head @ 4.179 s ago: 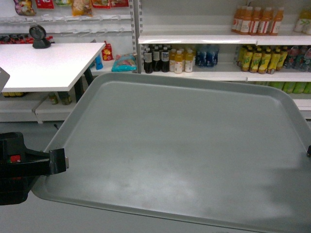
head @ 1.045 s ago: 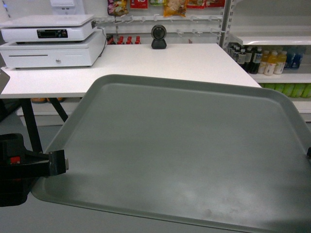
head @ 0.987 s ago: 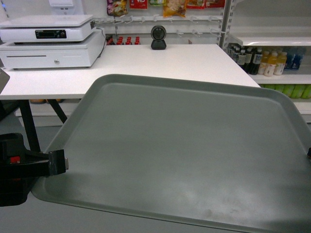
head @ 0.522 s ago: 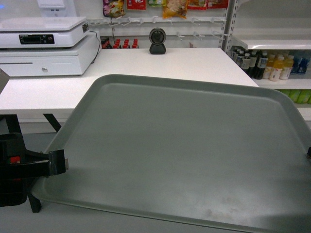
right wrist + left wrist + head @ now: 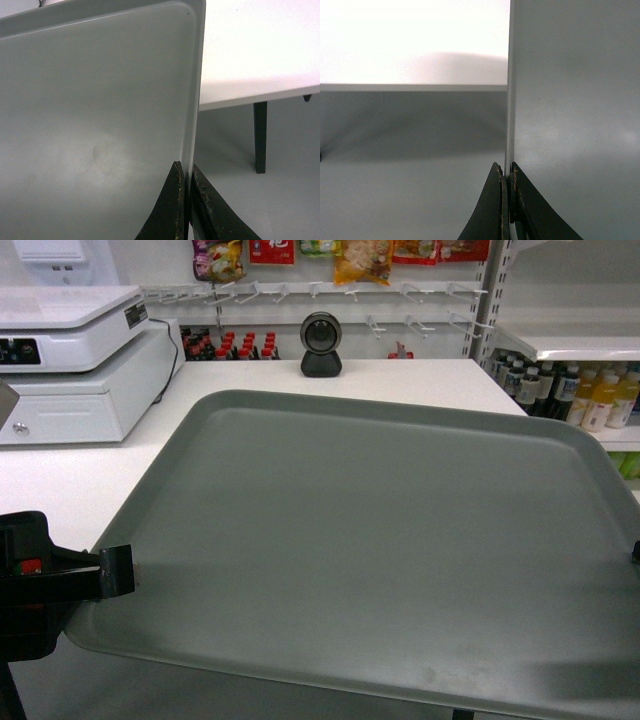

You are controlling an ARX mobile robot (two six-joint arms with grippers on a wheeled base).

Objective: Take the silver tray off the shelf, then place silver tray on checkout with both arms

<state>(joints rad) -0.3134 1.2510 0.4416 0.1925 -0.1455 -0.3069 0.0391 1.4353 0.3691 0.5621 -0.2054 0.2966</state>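
Observation:
The silver tray (image 5: 370,540) fills most of the head view, held level in the air with its far part over the white checkout (image 5: 250,380). My left gripper (image 5: 128,571) is shut on the tray's left rim; the left wrist view shows that gripper (image 5: 508,172) pinching the thin rim of the tray (image 5: 570,110). Only a sliver of my right gripper (image 5: 635,552) shows at the head view's right border. In the right wrist view that gripper (image 5: 187,172) is shut on the right rim of the tray (image 5: 90,115). The shelf (image 5: 570,340) stands at the right.
A white cash register (image 5: 70,350) sits on the checkout at the left and a black round scanner (image 5: 321,343) at its back. Bottles (image 5: 570,390) line the shelf at the right. Hooks with snack bags (image 5: 340,260) hang behind. A checkout leg (image 5: 259,135) stands on the grey floor.
The checkout has come nearer and now lies under the tray's far part; the view has shifted from the drinks shelf onto the counter. Both grippers keep the same hold on the tray.

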